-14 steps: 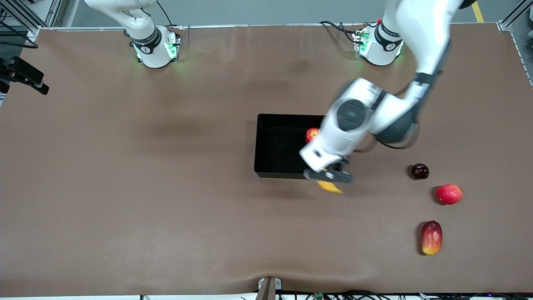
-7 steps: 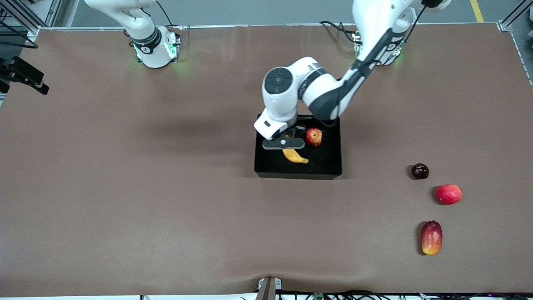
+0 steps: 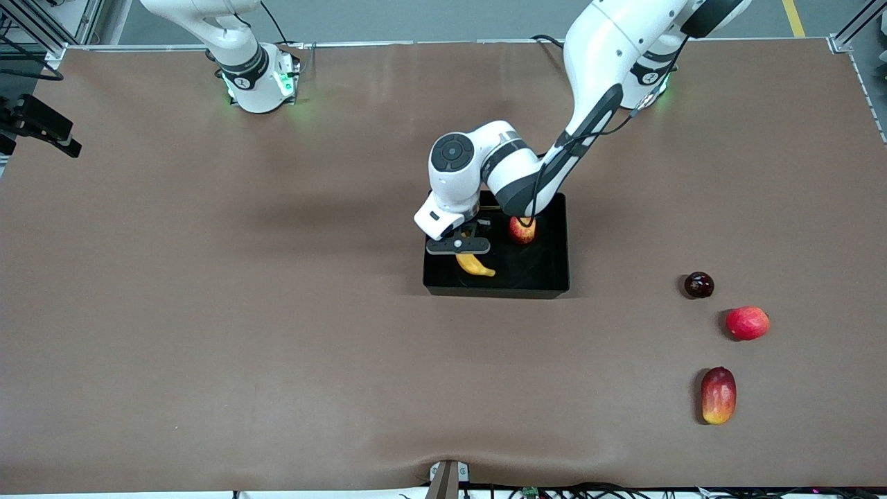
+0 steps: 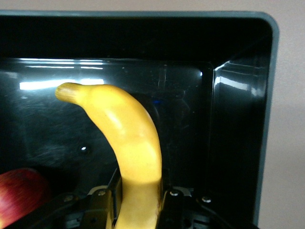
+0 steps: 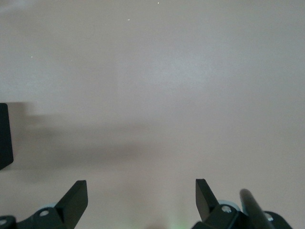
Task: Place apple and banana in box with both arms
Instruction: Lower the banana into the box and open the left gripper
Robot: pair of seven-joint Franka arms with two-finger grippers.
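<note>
Right now the left gripper [image 3: 460, 251] is down inside the box [image 3: 554, 274], clamped around the banana [image 3: 475, 265], and the left wrist view shows it plainly: the fingers [image 4: 102, 202] pinch the fruit's lower end while the rest of the banana [image 4: 127, 143] curves out ahead of them toward the box's glossy wall [image 4: 233, 129]. The gripper sits at the end of the box toward the right arm's end of the table. Just beside the gripper, also in the box, rests the apple [image 3: 522, 229], its red edge [image 4: 21, 193] peeking in at the corner of the left wrist view.

The right gripper [image 5: 141, 198] waits above bare table [image 5: 157, 86], its fingers spread wide with nothing between them.

Well away from the left gripper, toward the left arm's end of the table, lie a dark plum [image 3: 698, 285], a pinkish-red round fruit [image 3: 747, 323] and a red-and-yellow mango [image 3: 718, 395].
</note>
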